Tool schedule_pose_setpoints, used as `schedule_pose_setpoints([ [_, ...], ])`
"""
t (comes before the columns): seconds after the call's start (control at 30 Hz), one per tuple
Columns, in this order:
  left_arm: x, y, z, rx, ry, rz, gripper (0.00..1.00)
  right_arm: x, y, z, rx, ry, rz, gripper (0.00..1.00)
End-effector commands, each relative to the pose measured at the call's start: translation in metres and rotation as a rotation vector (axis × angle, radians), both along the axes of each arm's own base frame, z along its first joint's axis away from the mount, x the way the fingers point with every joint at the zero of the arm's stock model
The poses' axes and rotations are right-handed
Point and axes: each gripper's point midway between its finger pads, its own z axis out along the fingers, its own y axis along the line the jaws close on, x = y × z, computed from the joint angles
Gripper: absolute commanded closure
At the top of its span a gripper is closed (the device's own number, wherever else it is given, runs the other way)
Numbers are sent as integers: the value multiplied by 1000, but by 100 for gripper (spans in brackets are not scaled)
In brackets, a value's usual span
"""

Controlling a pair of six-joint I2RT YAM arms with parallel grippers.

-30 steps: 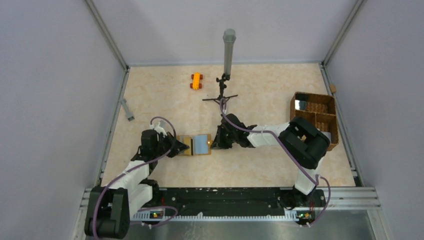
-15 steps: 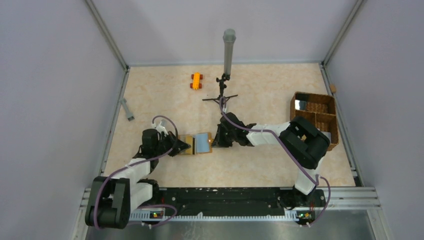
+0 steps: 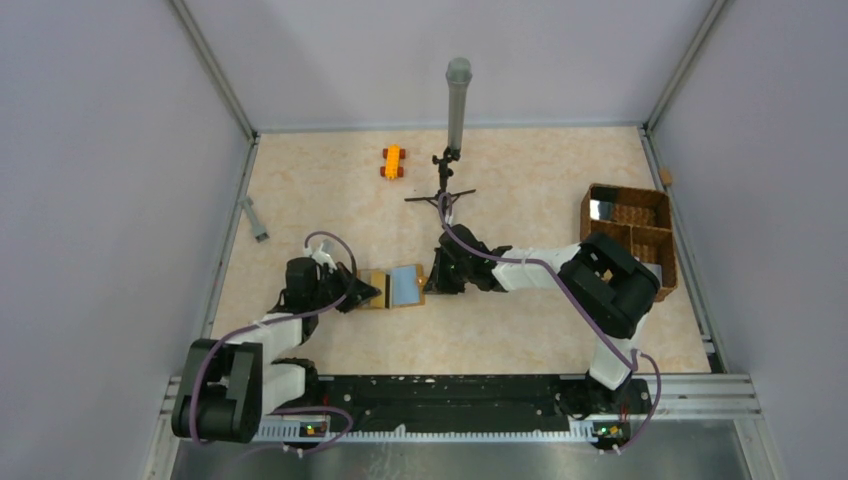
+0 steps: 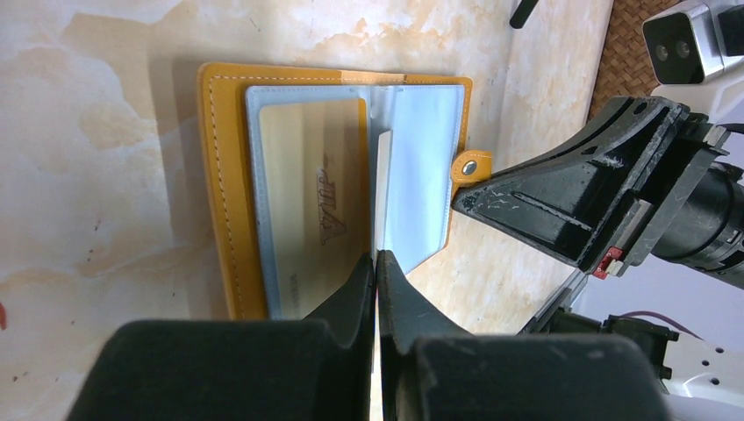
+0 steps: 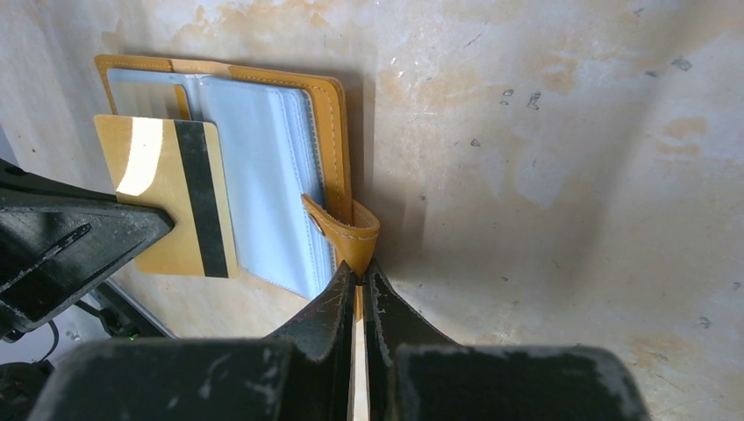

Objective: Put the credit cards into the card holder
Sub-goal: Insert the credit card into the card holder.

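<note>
The orange wallet [image 4: 221, 202] lay open on the table [image 3: 520, 330], a gold card [image 4: 311, 210] in one sleeve. Left gripper [image 4: 375, 263] pinched a striped card [image 5: 167, 197]; right gripper [image 5: 358, 276] pinched the wallet's tab [image 5: 346, 232].

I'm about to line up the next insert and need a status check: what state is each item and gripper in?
card holder: open, lying flat on the table, sleeves up.
tucked card: seated in a sleeve.
striped card: gripped, over the open holder, not seated in a sleeve.
snap strap: unfastened, pinched.
left gripper: shut on striped card.
right gripper: shut on snap strap.
</note>
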Motion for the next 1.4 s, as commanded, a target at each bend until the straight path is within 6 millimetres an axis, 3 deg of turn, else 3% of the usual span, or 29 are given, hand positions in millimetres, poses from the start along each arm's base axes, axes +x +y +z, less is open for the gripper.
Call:
schedule_pose_setpoints([
  [0.0, 5, -1, 3, -20, -35, 2, 100, -1, -13, -12, -98, -5, -2, 100],
  [1.37, 12, -3, -15, -113, -10, 123, 100, -7, -3, -12, -91, -6, 17, 100],
])
